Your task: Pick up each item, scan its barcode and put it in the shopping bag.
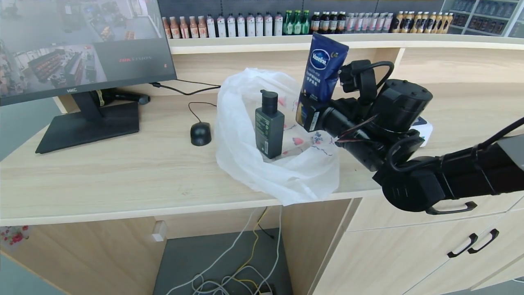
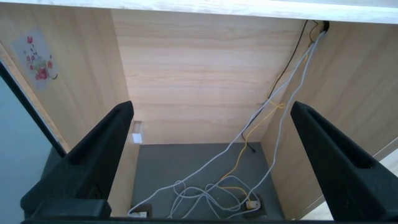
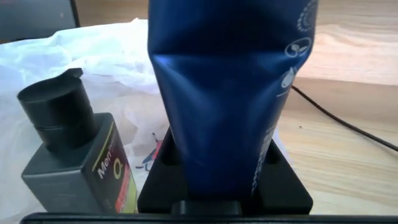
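Right hand (image 1: pixel 311 116): closed on the lower end of the blue tube (image 1: pixel 321 69), 1 finger on each flat side. The tube stands upright out of the hand with its crimped end on top. It is raised off the worktop (image 1: pixel 123 172) at the side of the shopping bag (image 1: pixel 245 164) nearest the robot's right. Cannot tell whether it is directly over the bag's mouth.

Left hand (image 2: pixel 212 124): open and holding nothing, low down and facing the recess under the worktop, where loose cables (image 2: pixel 217 186) lie.

Handling, judged:
- Tube is soft glossy plastic, and the right wrist view shows a crease across its body (image 3: pixel 230 93). It should be light and not fragile, but it will buckle or slide if squeezed mid-body.
- The lower end is probably the stiffer part and the better hold. The cap itself is hidden by the fingers.
- Top-heavy as held, so it may tip on release. Lowering it well into the bag before letting go seems safer.

Containers:
- The bag is thin white film, slumped open on the worktop, rim uneven. It will not hold its own shape.
- Inside it is 1 item, a dark bottle (image 1: pixel 269 127) with a black cap, standing upright.
- The tube is near the bottle but apart from it. A careless drop could knock the bottle over.

A white box (image 1: pixel 425 128) lies on the worktop behind the right arm, partly hidden.
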